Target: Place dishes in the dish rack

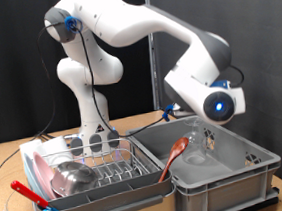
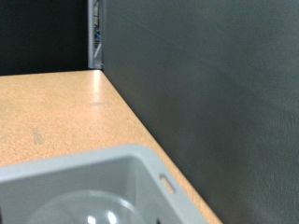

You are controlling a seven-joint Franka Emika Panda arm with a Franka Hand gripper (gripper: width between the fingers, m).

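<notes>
Arm (image 1: pixel 123 27): white, rising from its base at the far side of the desk (image 1: pixel 15 158) and bending over to the exterior view's right, wrist above the tub.

Tub (image 1: pixel 228 172): grey plastic, at the exterior view's right, just beside the rack. Its rim corner shows in the wrist view on the wooden desk next to a dark wall.

Rack (image 1: pixel 98 185): chrome wire on a pale tray, at the exterior view's left. It already carries the pink plate (image 1: pixel 42 173), standing tilted at the left end, and the steel bowl (image 1: pixel 73 177) beside it.

Jaws (image 1: pixel 206 137): above the tub's rim, above the glass; whether open or closed, I cannot tell.

Glass (image 1: pixel 197 160): clear, in the tub, close under the jaws. Contact not confirmed.

Red utensil (image 1: pixel 174 155): in the rack's front-left corner, handle slanting upward
</notes>
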